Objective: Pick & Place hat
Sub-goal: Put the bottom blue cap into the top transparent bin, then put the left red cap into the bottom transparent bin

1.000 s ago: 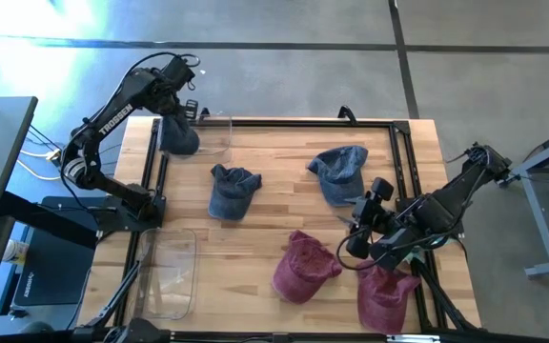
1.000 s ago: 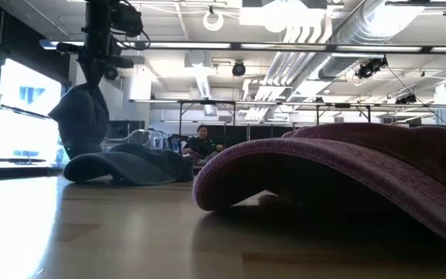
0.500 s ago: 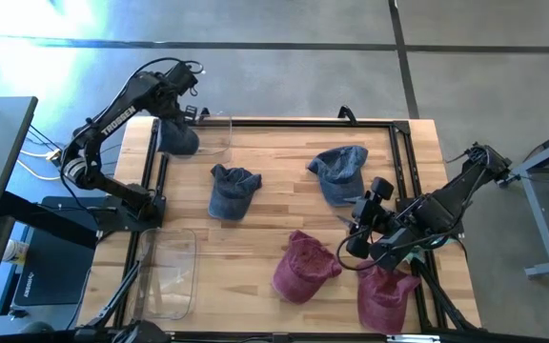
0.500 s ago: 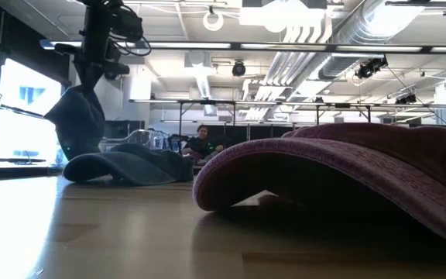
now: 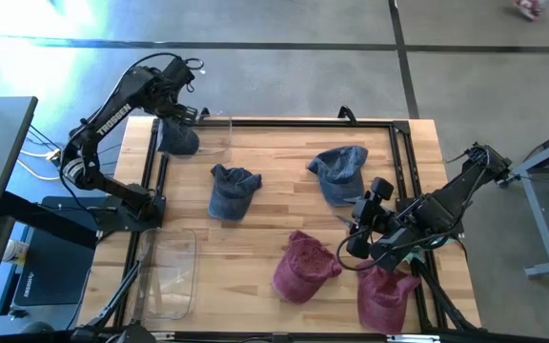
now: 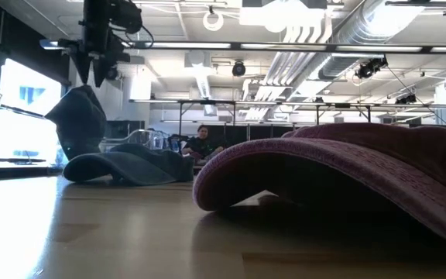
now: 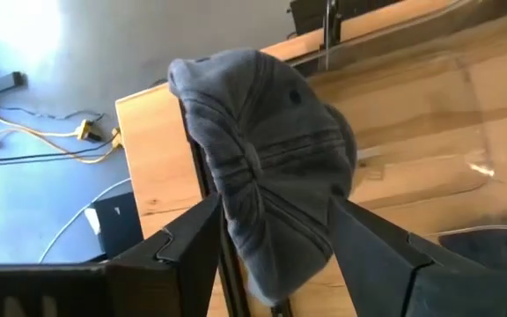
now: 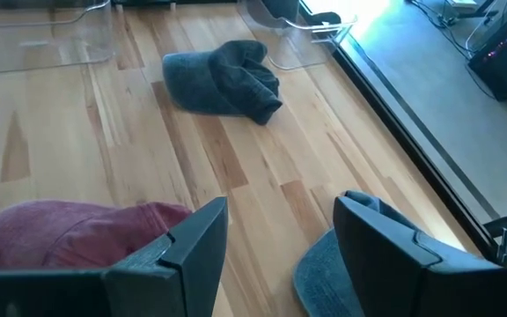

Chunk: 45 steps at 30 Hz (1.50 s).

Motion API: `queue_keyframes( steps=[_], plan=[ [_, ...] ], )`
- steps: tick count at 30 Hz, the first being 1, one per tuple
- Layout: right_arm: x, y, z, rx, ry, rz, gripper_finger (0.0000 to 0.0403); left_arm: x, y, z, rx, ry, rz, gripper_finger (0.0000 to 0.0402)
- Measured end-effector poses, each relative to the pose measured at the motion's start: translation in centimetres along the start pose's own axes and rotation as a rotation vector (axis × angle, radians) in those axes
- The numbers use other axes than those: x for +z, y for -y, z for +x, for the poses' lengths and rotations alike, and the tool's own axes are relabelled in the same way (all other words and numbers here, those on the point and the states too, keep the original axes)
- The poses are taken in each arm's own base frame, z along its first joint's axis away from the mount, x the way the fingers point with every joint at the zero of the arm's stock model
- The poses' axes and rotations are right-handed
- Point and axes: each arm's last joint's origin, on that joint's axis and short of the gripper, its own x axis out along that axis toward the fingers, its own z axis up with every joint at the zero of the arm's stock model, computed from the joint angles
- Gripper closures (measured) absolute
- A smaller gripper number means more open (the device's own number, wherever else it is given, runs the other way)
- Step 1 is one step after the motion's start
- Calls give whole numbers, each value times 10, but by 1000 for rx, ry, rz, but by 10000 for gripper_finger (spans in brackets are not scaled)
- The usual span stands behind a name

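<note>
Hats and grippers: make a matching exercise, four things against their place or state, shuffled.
1. grey hat
2. dark blue hat
3. left gripper
4. right gripper

A. open, near the red hats
B. open, above the grey hat
C. lying mid-table
D. at the clear bin

Pairs: 1-D, 2-C, 3-B, 4-A

Pale wooden bench (image 5: 274, 200) framed by black rails, a clear plastic tray (image 5: 170, 274) at its near left corner, a seated person (image 6: 200, 142) far back in the room, loose cables (image 7: 42, 132) on the grey floor beside the bench
</note>
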Motion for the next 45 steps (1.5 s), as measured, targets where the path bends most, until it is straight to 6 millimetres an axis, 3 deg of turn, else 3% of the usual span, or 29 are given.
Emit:
queue_keyframes(
  steps=[5, 12, 16, 22, 27, 35, 41, 45],
  plan=[
    [2, -2, 0, 19, 18, 30, 199, -6, -9, -25, 113, 5, 49, 221],
    [8, -6, 1, 50, 52, 91, 199, -40, 11, -77, -194, 165, -12, 258],
    [14, -6, 4, 70, 62, 113, 199, -67, 37, -106, -425, 280, 51, 280],
    [26, 2, 23, 146, -16, 111, 199, -118, 99, -131, -683, 432, 158, 309],
    [42, 12, 40, 275, -41, 80, 199, -170, 139, -125, -827, 412, 157, 325],
    [53, 27, 56, 316, -60, 145, 199, -236, 180, -78, -969, 289, 174, 331],
    [53, 31, 59, 315, -106, 265, 199, -250, 193, -53, -1071, 247, 196, 331],
    [48, 25, 54, 343, -151, 322, 199, -251, 195, -56, -1120, 284, 268, 331]
  ],
)
